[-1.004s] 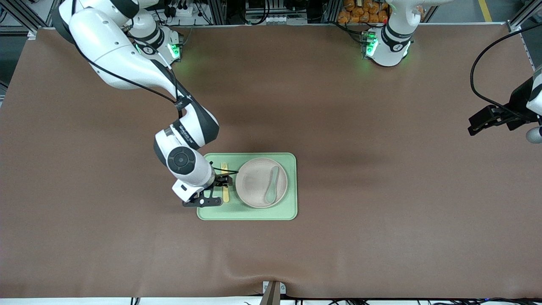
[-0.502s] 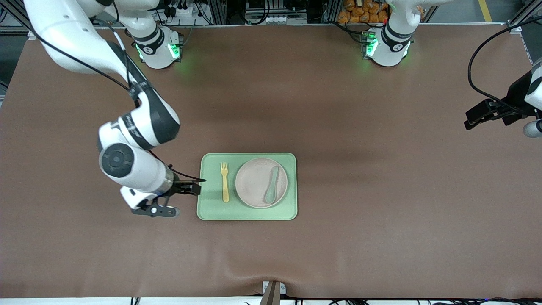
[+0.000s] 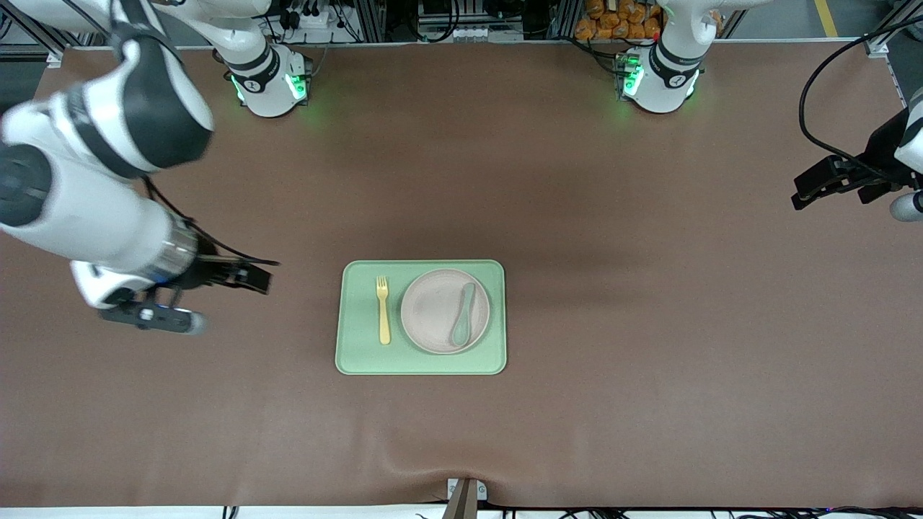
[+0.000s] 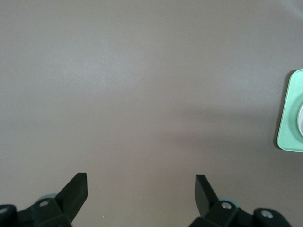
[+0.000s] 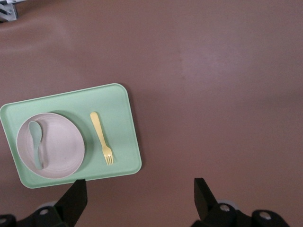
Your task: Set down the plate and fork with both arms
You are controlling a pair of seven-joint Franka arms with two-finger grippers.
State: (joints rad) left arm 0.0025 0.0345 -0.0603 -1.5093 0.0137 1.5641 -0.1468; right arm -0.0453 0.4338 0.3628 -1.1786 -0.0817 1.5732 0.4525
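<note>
The cream plate (image 3: 433, 310) lies on the light-green tray (image 3: 353, 360), with a muted-green spoon (image 3: 464, 313) resting on it. The pale-yellow fork (image 3: 383, 310) lies on the tray beside the plate, toward the right arm's end. My right gripper (image 3: 256, 277) is open and empty, up over bare table toward the right arm's end from the tray. Its wrist view shows the plate (image 5: 59, 149), the fork (image 5: 101, 137) and the open gripper (image 5: 139, 196). My left gripper (image 3: 804, 194) is open and empty over the left arm's end of the table, also shown in its wrist view (image 4: 140, 189).
The brown table mat (image 3: 649, 324) surrounds the tray. The left wrist view shows a corner of the tray (image 4: 289, 118) and bare mat. The arm bases (image 3: 270, 79) (image 3: 660, 79) stand along the table's edge farthest from the front camera.
My right gripper has left the fork lying on the tray and has drawn away and up toward the right arm's end of the table. The left arm has barely moved.
</note>
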